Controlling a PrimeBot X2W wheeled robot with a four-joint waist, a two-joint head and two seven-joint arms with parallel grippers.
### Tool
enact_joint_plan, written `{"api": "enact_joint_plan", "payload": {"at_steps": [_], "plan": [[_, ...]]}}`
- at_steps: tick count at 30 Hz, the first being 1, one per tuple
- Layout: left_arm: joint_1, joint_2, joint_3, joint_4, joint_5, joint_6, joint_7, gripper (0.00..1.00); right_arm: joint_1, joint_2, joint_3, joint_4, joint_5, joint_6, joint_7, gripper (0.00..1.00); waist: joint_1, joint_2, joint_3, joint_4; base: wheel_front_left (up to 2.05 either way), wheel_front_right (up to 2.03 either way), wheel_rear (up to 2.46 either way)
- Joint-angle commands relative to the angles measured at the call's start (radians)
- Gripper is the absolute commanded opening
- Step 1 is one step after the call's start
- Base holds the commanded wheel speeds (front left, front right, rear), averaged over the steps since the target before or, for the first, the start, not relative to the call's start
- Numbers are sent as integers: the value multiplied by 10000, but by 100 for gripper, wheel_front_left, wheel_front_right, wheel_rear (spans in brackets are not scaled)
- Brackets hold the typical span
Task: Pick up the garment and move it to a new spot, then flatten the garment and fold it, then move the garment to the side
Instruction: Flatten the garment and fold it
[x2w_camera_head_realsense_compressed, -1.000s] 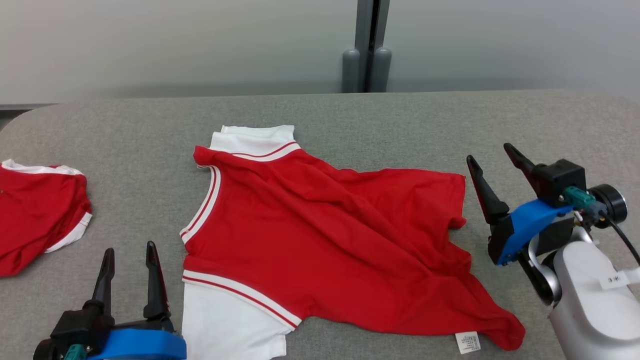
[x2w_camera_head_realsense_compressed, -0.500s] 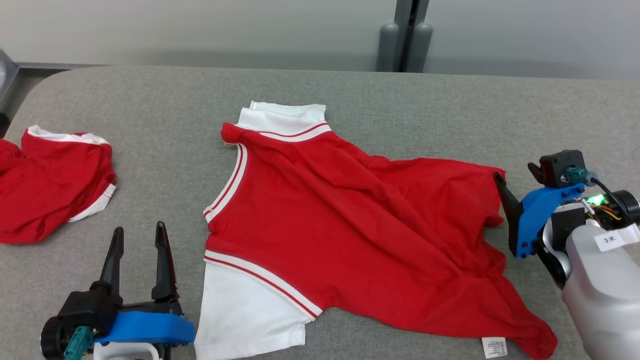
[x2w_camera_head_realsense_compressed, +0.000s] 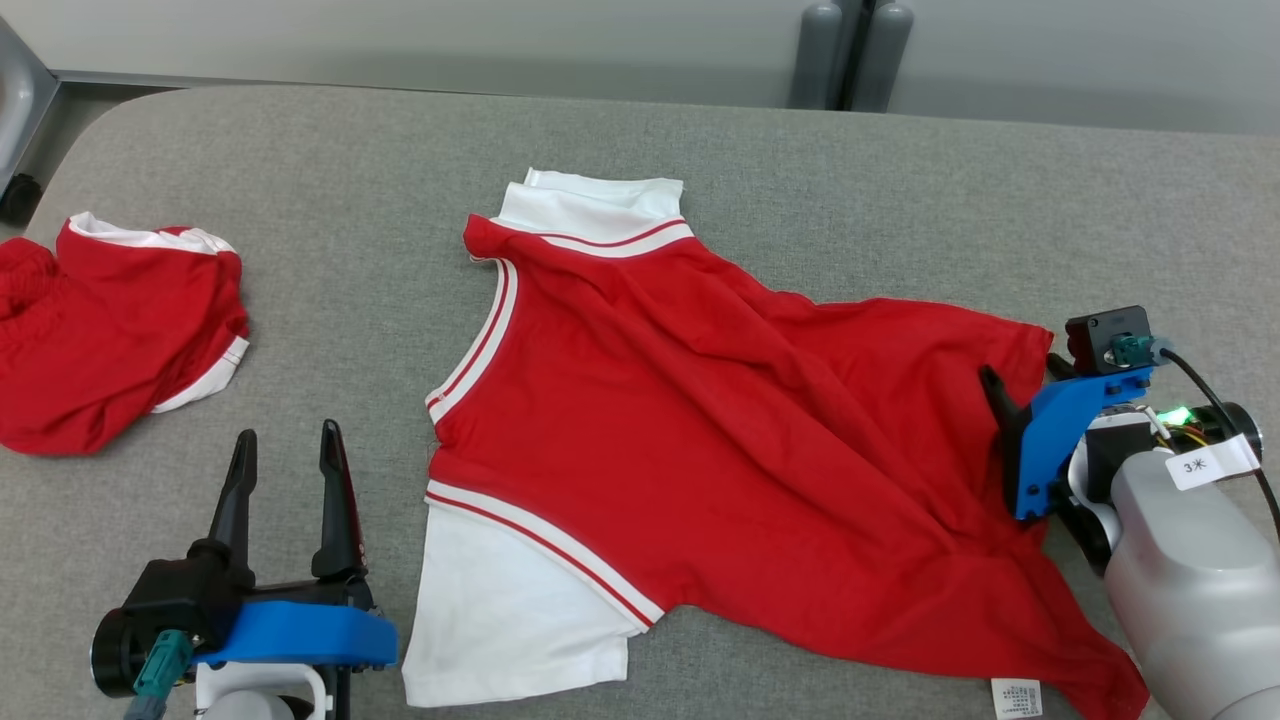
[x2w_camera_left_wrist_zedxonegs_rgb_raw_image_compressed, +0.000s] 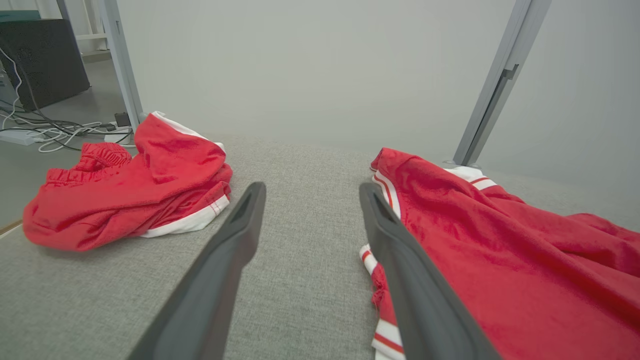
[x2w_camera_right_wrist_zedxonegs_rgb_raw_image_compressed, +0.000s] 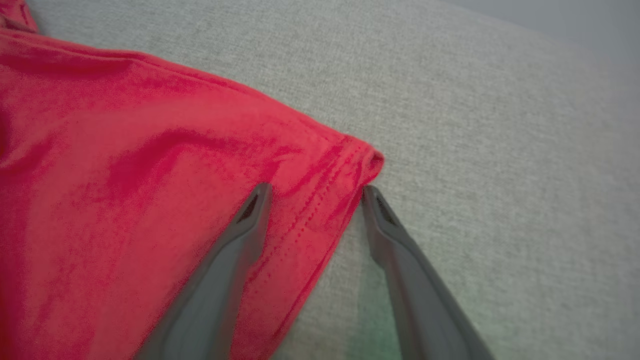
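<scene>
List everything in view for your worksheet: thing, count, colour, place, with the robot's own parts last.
shirt: one, red with white sleeves, spread wrinkled mid-table
second garment: one, red with white trim, crumpled at table's left end
care label: one, white, shirt's near right hem
table: one, grey fabric, under both garments
posts: two, grey, behind the table
left gripper: one, dark fingers, open, left of the shirt
right gripper: one, dark fingers, open, astride the shirt's right hem corner
</scene>
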Motion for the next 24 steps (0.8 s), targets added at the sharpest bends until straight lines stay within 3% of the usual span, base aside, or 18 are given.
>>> {"api": "enact_joint_plan", "payload": {"at_steps": [1, 16, 19, 20, 21, 24], "plan": [[-161, -10, -13, 20, -54, 15, -25, 100, -4, 167, 144, 112, 185, 20, -164, 0, 1, -1, 2, 13, 0, 0, 0], [-541, -9, -282, 23, -249, 34, -25, 100, -3165, -1242, 346, 279, 249, 9, -1307, 0, 1, -1, 476, 524, 0, 0, 0], [-650, -10, -323, 50, -303, 39, -25, 100, -3630, -1236, 280, 576, 156, 11, -1315, 0, 1, -1, 564, 627, 0, 0, 0], [-644, -10, -327, 50, -331, 49, -25, 100, -3711, -1218, 276, 706, 106, 11, -1219, 44, 1, -1, 582, 641, 0, 0, 0], [-630, -12, -339, 55, -343, 64, -25, 100, -3781, -1197, 291, 803, 75, 9, -1137, 98, 1, -1, 598, 655, 0, 0, 0], [-614, -12, -336, 45, -340, 102, -25, 100, -3880, -1131, 169, 940, 114, 9, -1345, 100, 1, -1, 618, 627, 0, 0, 0]]}}
